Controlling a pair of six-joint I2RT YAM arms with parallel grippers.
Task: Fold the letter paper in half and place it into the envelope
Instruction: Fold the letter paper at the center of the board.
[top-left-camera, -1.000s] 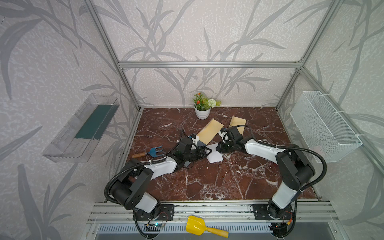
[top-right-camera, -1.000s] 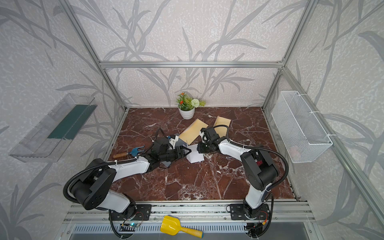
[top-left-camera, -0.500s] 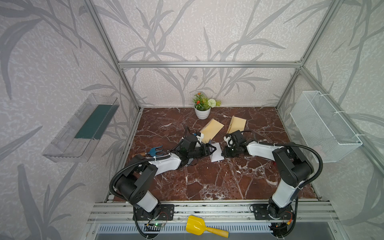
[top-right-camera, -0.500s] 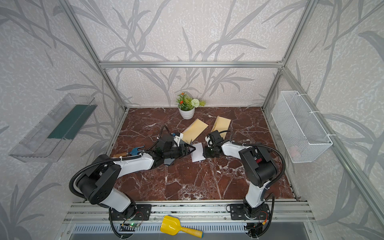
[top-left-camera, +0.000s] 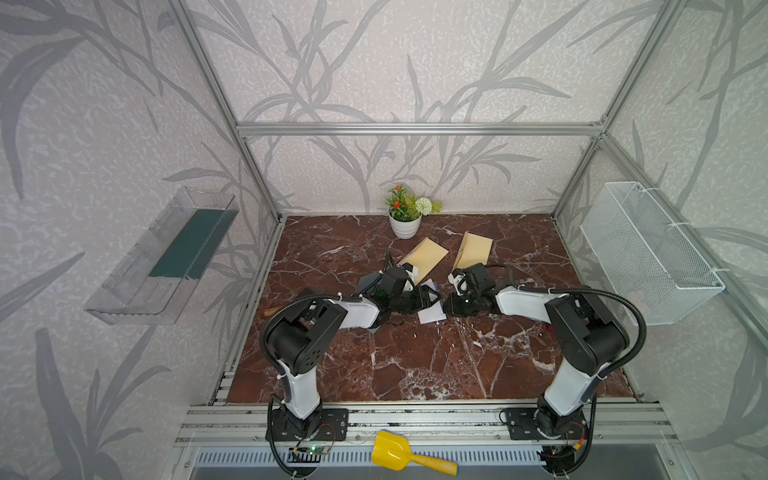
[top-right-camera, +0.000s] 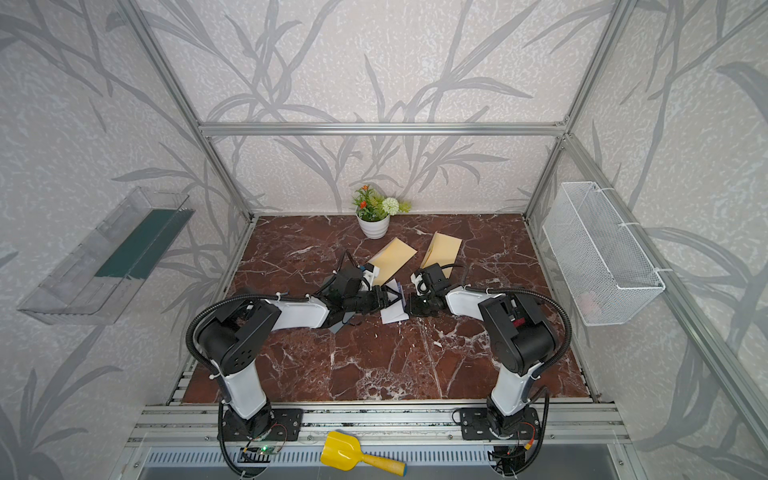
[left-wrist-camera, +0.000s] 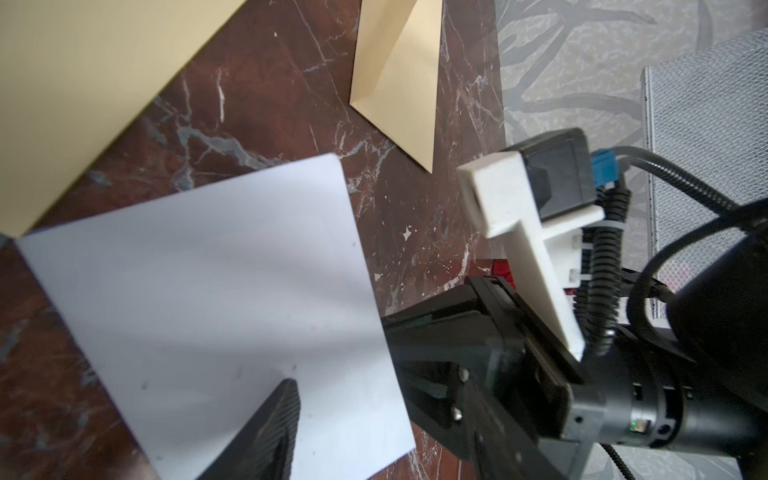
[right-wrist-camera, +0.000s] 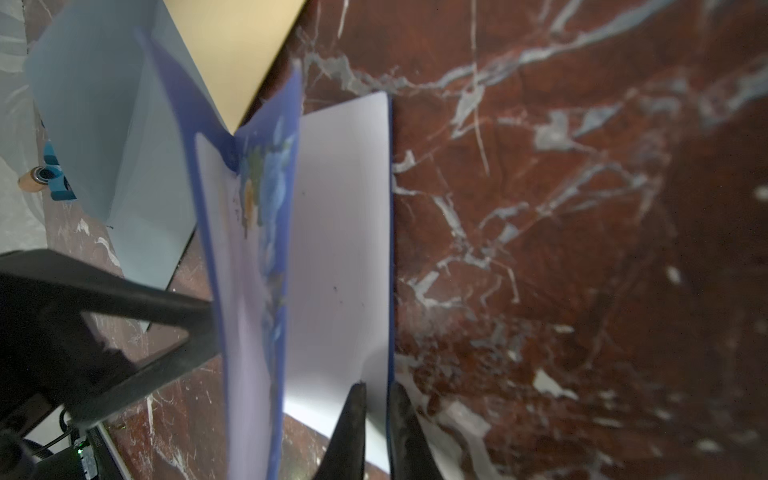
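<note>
Wire basket (top-left-camera: 648, 257) on the wall: contents unclear. Clear tray (top-left-camera: 124, 299) holds a green sheet (top-left-camera: 191, 241). Envelope (top-left-camera: 426, 259) and second envelope (top-left-camera: 473, 249) lie flat on the table (top-left-camera: 415, 365). Letter paper (top-left-camera: 432, 313) sits half-folded between the grippers. The right gripper (right-wrist-camera: 376, 395) is clamped on its edge and the left gripper (top-left-camera: 430, 296) is spread, one finger against the raised flap.

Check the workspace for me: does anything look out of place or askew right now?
The letter paper is only half folded, its halves standing apart in a V, one edge pinched in the right pincer. A yellow scoop lies off the table, on the front rail. Nothing looks torn or spilled.
</note>
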